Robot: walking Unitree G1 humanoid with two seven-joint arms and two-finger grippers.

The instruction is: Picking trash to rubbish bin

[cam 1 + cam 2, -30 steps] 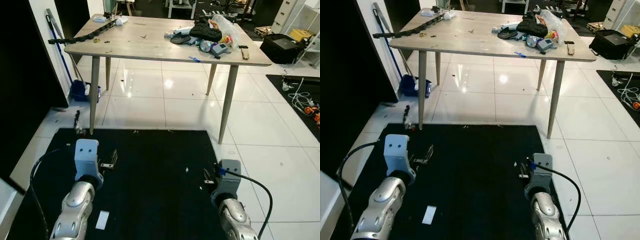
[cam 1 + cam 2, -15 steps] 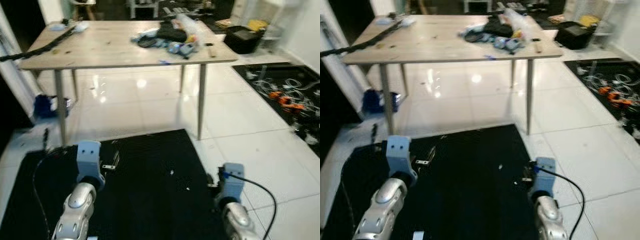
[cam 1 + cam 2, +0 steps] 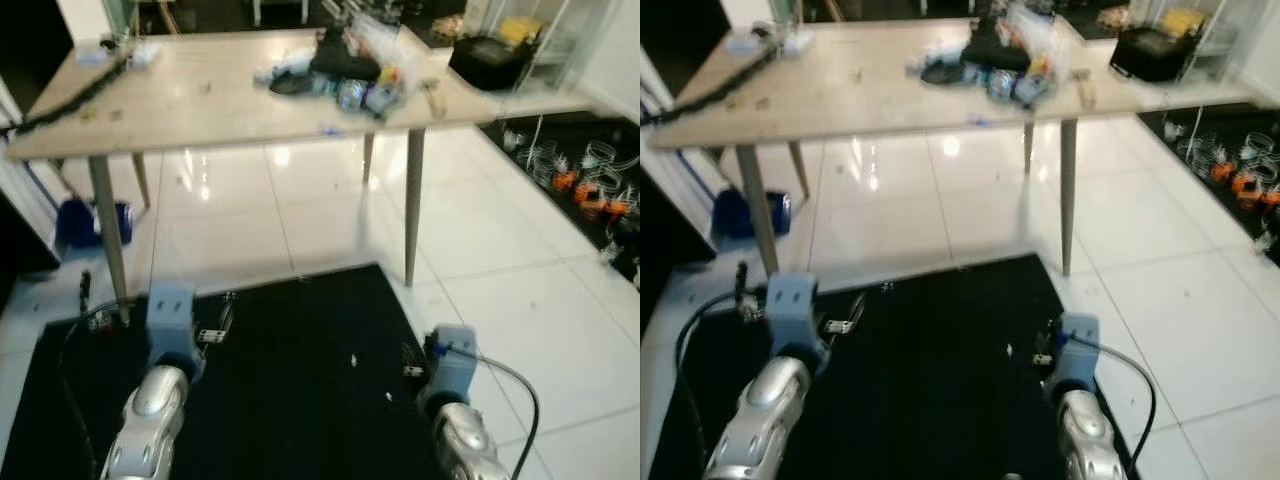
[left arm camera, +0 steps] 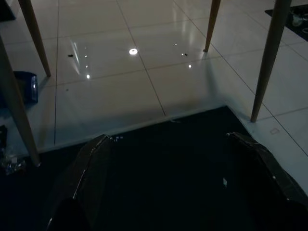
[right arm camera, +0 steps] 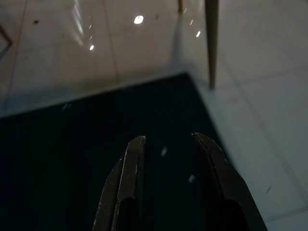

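Small white scraps [image 3: 352,358] lie on the black mat [image 3: 290,400] between my two arms. A heap of dark and coloured clutter [image 3: 345,70] sits on the far side of the wooden table [image 3: 230,100]. My left gripper [image 3: 215,325] hangs low over the mat's left part, its fingers [image 4: 96,149] spread wide and open with nothing between them. My right gripper [image 5: 166,139] hangs over the mat near its right edge, open and holding nothing. The picture is blurred.
Table legs [image 3: 412,205] stand at the mat's far edge. A blue dustpan [image 3: 85,218] and a black panel are at the left. A black case [image 3: 490,60] lies on the white tiles and loose cables on another black mat at the right.
The whole picture has shifted, so the camera has turned to the right and more floor at the right shows. Both arms hang as before, grippers unchanged.
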